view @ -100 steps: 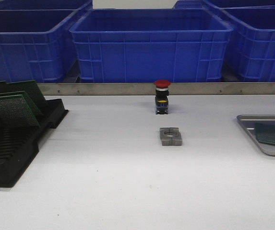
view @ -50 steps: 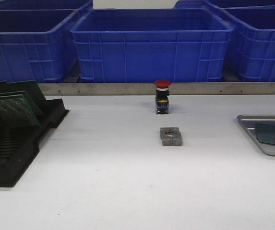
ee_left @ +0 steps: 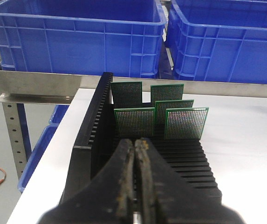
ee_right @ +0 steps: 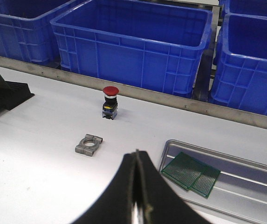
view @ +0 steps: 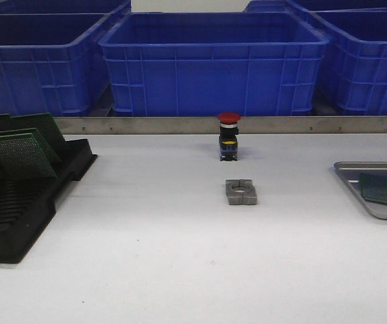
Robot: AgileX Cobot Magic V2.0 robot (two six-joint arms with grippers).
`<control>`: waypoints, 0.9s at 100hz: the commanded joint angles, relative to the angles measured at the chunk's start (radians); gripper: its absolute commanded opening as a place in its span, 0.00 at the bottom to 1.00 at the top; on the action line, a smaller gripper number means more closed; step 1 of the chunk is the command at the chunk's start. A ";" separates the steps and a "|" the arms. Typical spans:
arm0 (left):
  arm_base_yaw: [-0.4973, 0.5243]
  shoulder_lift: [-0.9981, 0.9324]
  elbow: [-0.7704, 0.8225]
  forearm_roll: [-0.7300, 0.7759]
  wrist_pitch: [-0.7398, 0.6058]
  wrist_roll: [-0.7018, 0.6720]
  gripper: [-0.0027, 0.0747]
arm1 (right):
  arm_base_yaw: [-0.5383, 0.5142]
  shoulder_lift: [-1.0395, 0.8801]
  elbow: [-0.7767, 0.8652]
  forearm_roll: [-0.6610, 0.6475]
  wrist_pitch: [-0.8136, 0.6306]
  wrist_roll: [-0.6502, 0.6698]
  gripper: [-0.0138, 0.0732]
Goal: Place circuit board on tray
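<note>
Several green circuit boards (ee_left: 134,120) stand upright in a black slotted rack (ee_left: 189,161) at the table's left (view: 17,154). The silver tray (view: 355,177) lies at the right edge with two green boards (ee_right: 191,173) flat in it, overlapping; its rim (ee_right: 226,157) shows in the right wrist view. My left gripper (ee_left: 137,142) is shut and empty, well short of the nearest boards in the rack. My right gripper (ee_right: 136,154) is shut and empty, above the table beside the tray. Neither gripper shows in the front view.
A red-capped push button (view: 228,136) and a grey metal clamp block (view: 240,192) sit mid-table. Big blue plastic bins (view: 213,61) line the back behind a metal rail (view: 179,125). The table's left edge drops off beside the rack (ee_left: 40,168).
The front view has shifted very slightly; the boards, the tray and the mid-table items stay put.
</note>
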 commanded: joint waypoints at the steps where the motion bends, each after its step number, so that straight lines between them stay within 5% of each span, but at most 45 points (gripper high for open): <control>1: 0.003 -0.031 0.047 -0.009 -0.074 0.003 0.01 | -0.003 -0.014 -0.026 0.017 -0.071 -0.008 0.09; 90: 0.003 -0.031 0.047 -0.009 -0.074 0.003 0.01 | -0.004 -0.015 -0.021 0.024 -0.204 -0.006 0.09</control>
